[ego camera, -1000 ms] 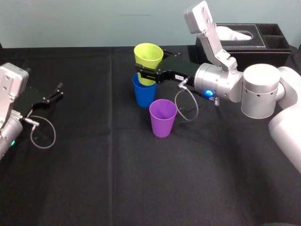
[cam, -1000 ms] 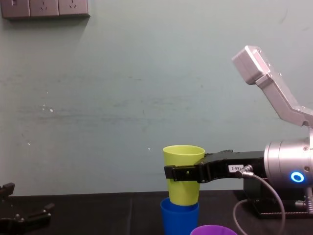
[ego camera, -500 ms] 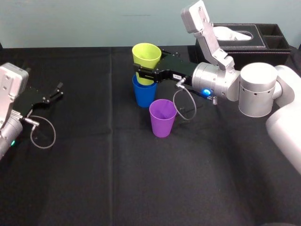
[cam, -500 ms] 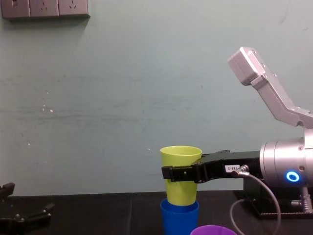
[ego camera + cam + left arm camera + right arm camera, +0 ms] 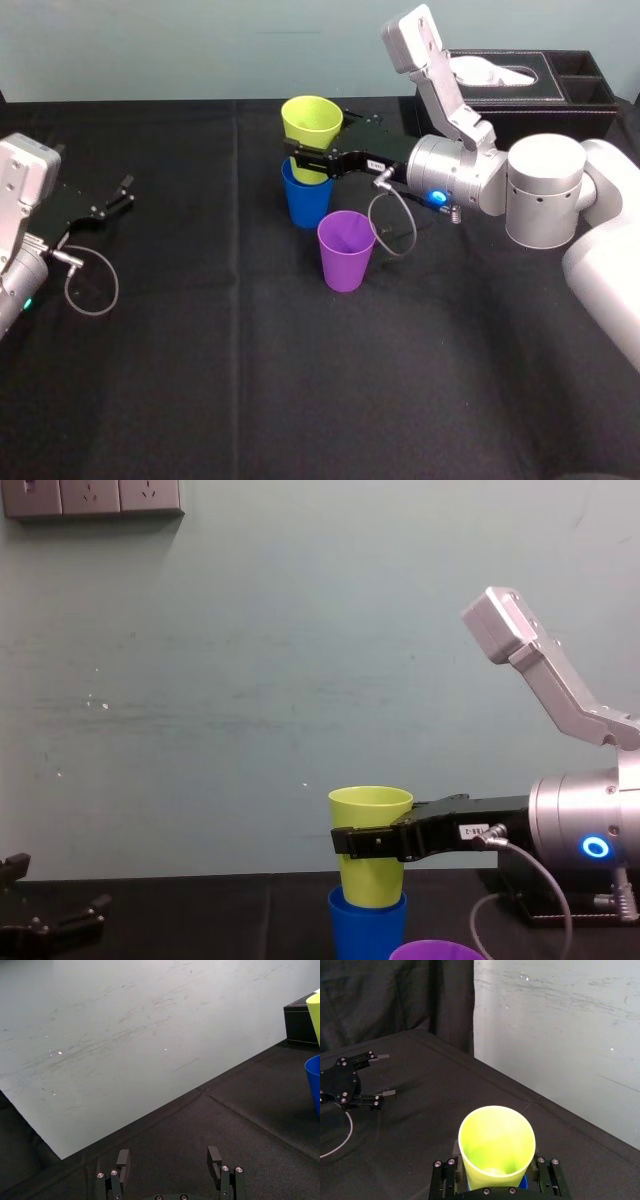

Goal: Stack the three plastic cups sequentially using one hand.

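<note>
Yellow-green cup (image 5: 311, 120), clamped in right pincer (image 5: 305, 160), hides its base inside blue cup (image 5: 306, 208).

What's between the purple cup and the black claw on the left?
Only bare black cloth, as the head view shows, between the purple cup and the idle left gripper.

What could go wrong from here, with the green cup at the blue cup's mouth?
1. The right gripper holds the green cup with its base just in the blue cup. If it goes down off centre, it may tip the blue cup, which stands free.
2. The cable hangs close by the purple cup and may knock it.
The left gripper is parked, open.
</note>
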### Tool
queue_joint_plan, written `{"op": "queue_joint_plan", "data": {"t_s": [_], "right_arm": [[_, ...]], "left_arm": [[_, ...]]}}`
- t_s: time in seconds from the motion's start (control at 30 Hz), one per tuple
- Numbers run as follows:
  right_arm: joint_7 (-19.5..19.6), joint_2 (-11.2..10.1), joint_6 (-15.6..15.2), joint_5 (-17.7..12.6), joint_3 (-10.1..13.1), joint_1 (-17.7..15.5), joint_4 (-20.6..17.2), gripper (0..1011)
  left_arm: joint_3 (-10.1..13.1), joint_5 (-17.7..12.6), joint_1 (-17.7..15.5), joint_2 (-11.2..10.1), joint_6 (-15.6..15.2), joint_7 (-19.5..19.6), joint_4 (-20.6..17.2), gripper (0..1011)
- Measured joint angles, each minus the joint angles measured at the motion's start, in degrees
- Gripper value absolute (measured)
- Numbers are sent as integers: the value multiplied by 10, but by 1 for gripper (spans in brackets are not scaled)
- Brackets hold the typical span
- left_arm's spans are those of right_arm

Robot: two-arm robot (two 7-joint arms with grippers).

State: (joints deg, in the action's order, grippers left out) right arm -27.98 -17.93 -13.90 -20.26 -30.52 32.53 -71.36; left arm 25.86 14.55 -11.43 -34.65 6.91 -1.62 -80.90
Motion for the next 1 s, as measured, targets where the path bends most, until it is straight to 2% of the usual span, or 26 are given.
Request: {"op": "queue_joint_plan", "data": {"t_s": [1.0], "right_arm": [[-4,12,13,8,-2,6,28,731]], "left_arm": [[0,0,0,0,0,0,0,1010]]}}
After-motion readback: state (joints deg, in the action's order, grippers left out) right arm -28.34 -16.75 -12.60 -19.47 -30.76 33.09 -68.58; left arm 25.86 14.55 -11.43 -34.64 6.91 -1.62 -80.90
